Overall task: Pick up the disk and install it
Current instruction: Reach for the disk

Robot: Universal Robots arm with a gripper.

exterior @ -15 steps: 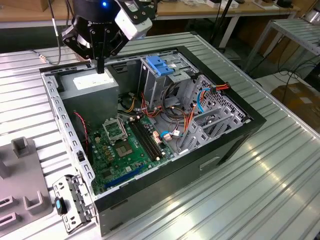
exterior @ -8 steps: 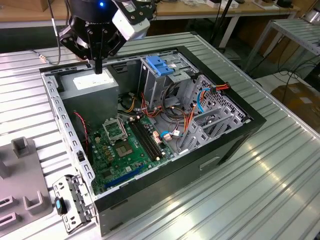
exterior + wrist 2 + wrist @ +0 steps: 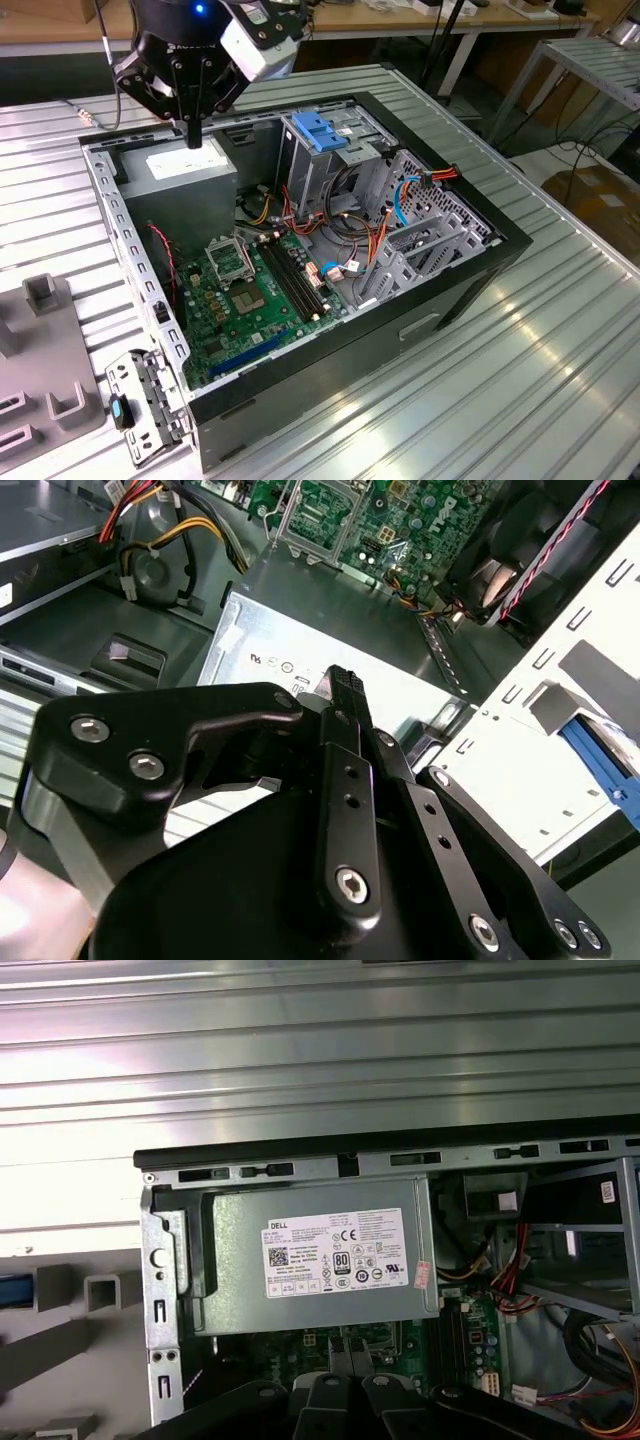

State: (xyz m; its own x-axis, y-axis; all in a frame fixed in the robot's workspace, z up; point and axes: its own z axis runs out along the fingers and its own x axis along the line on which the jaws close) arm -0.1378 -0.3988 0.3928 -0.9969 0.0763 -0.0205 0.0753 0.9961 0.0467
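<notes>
We see a ribbed metal table [image 3: 560, 330] carrying an open computer case [image 3: 400, 335], which is laid on its side with its inside facing up. On the exterior view's left, beside the case, sits a grey fixture [image 3: 40, 385] with upright blocks and slots. Inside the case, a grey power supply [image 3: 180, 175] with a white sticker fills the far corner toward the exterior view's left. A green motherboard [image 3: 240, 300] lies nearer the camera. A metal drive cage [image 3: 322, 135] with a blue plastic top stands on the exterior view's right of the power supply. The 1 gripper [image 3: 193, 138] hangs just above the power supply, pointing down at its sticker, with its 2 fingers [image 3: 345, 710] drawn together. In both wrist views the sticker lies just past the fingers. A small metal bracket [image 3: 150, 410] sits by the case's near corner. We cannot tell where the disk lies.
</notes>
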